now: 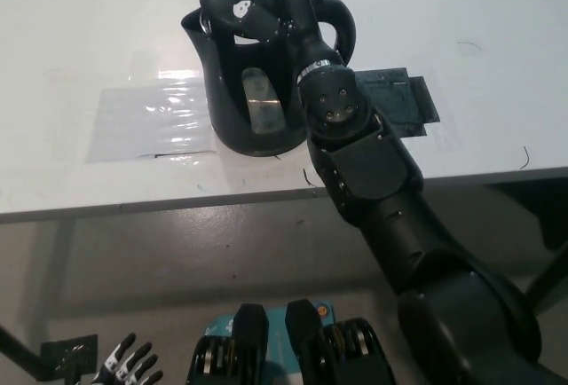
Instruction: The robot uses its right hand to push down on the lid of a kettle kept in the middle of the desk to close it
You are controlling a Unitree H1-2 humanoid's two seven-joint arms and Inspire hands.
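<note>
**Right hand on the kettle lid**

We see a black kettle [253,92] standing upright on the white desk [80,39], its long axis vertical, so from our steep downward view we look onto its top and down its front wall. It sits near the middle of the desk, a little back from the front edge. Its spout [189,21] points toward picture left, and its handle [342,21] curves out on the opposite side, toward picture right. A clear level window [259,101] runs up the wall facing us.

The lid [232,3] lies over the kettle's mouth, tilted rather than flat, and we cannot tell whether it is fully seated. Our right hand [275,8] rests on top of it, with the black right arm [373,172] reaching in from the bottom right and passing just beside the handle. The fingers are bunched over the lid, but we cannot tell whether they are spread or closed.

A glossy clear sheet [146,123] lies flat on the desk to the left of the kettle, touching its base. A dark flat patch [408,101] lies on the desk to the right, partly hidden by the arm.

Our left hand [129,363] hangs low at the bottom left, below the desk edge, fingers apart and holding nothing
</note>
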